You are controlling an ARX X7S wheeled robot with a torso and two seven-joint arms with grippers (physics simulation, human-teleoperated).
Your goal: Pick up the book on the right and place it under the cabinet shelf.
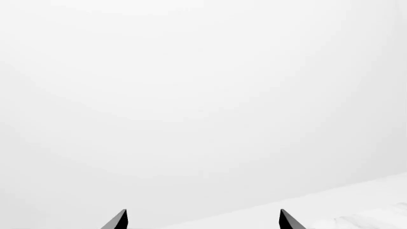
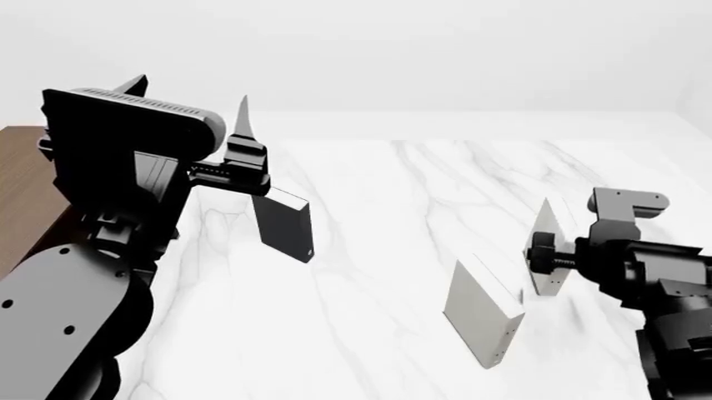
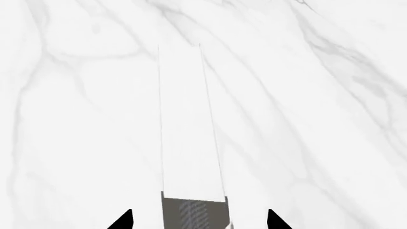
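The book (image 2: 481, 310) — the pale one on the right — stands upright on the marble surface (image 2: 389, 250), leaning a little, with the right gripper (image 2: 542, 254) at its near, right-hand end. In the right wrist view the book's (image 3: 190, 124) thin top edge runs straight out between the two dark fingers (image 3: 124, 220), which stand spread wider than the book is thick and have hold of nothing yet. It looks like a thin, stiff hardcover: light enough for one arm, rigid enough not to sag, but smooth-faced, so it could slip or swing if pinched only at a corner. The safest hold, I judge, is across the two covers near the middle of the top edge, fingers well down over the boards so the book hangs straight. Standing on a narrow edge, it could also topple at a sideways nudge, so the approach should come squarely along its length. The left gripper (image 2: 239, 125) is raised above a black book (image 2: 283, 223) at the left; in its own wrist view the left fingers (image 1: 117, 220) are spread apart and empty, facing blank white background. A strip of brown wood (image 2: 22, 192) at the far left edge may be the cabinet — too little shows to be sure.
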